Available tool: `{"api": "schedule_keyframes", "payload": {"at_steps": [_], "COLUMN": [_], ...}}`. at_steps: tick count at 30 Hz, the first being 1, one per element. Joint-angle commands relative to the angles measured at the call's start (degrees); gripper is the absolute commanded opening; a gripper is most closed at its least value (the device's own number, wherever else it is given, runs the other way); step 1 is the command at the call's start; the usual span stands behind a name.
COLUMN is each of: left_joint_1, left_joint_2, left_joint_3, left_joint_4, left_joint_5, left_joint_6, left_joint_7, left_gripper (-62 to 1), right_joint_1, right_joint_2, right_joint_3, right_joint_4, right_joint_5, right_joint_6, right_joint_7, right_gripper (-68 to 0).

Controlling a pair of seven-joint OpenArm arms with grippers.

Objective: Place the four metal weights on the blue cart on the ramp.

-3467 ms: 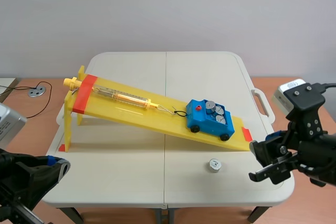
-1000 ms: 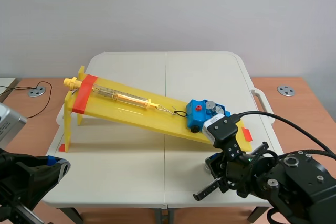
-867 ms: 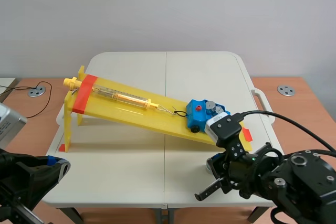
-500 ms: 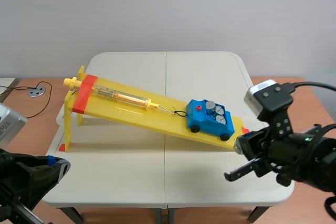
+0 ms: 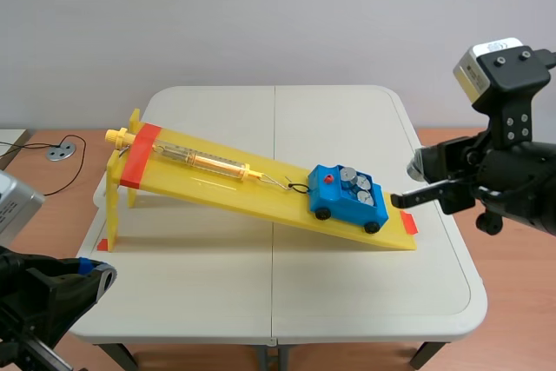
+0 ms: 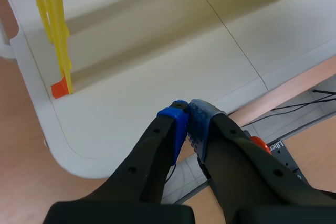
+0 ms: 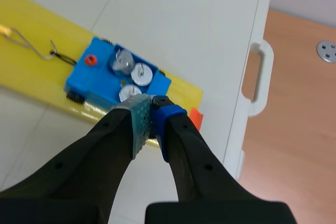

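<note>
Front scene view over whole table (image 5: 330,128); 2 close downward wrist views; yellow ramp (image 5: 217,182) in all 3.

Colour key, as I read it from my station.

- **Ramp** (image 5: 217,182): yellow, with an orange-red band (image 5: 139,155) across its high end.
- **Tube** (image 5: 208,161) lying on the ramp: clear amber.
- **Cart** (image 5: 346,200): blue, with black wheels (image 5: 322,212) and a red knob (image 5: 327,178).
- **Metal weights** (image 5: 354,182) on the cart: silver-grey.
- **Weight** (image 5: 420,162) at my right gripper (image 7: 152,103): the same grey.
- **Both grippers:** black.
  - Right gripper: one grey-green dotted pad (image 7: 137,116), one blue pad (image 7: 167,113).
  - Left gripper (image 6: 188,109): one plain blue pad (image 6: 176,124), one dotted blue-grey pad (image 6: 202,124).
- **Table** (image 5: 200,284): off-white.
- **Wall** (image 5: 261,15): pale grey.
</note>
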Motion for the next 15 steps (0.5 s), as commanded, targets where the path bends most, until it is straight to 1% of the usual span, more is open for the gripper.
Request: {"api": "schedule_keyframes", "payload": {"at_steps": [1, 5, 8, 10, 13, 15], "left_joint_1": [-1.2, -1.2, -1.2, -1.2, -1.2, -1.2], "left_joint_2": [0.4, 0.4, 0.4, 0.4, 0.4, 0.4], "left_joint_3": [-0.7, -0.7, -0.7, -0.7, -0.7, -0.7], "left_joint_4": [2.4, 2.4, 2.4, 2.4, 2.4, 2.4], "left_joint_5": [-4.4, -4.4, -4.4, -4.4, -4.4, -4.4], "left_joint_6": [-1.0, -1.0, -1.0, -1.0, -1.0, -1.0], "left_joint_7": [-5.5, -5.5, -5.5, -5.5, -5.5, -5.5], "left_gripper": [-58.0, -58.0, -58.0, -58.0, -58.0, -58.0], "right_joint_1": [7.0, 10.9, 13.4, 15.1, 17.3, 18.3], "right_joint_2": [-0.4, -0.9, -0.9, -1.0, -2.0, -2.8], "right_joint_3": [-0.4, -2.3, -4.5, -5.9, -7.3, -8.2], "right_joint_4": [0.0, -4.7, -7.4, -9.2, -11.6, -13.0], "right_joint_5": [2.3, 1.2, -1.7, -2.6, -3.7, -4.1], "right_joint_6": [-0.6, -0.7, -1.2, -1.4, -2.2, -2.2], "right_joint_7": [6.3, 6.3, 7.3, 7.5, 7.5, 7.5], "right_gripper": [-66.9, -66.9, -66.9, -66.9, -66.9, -66.9]}}
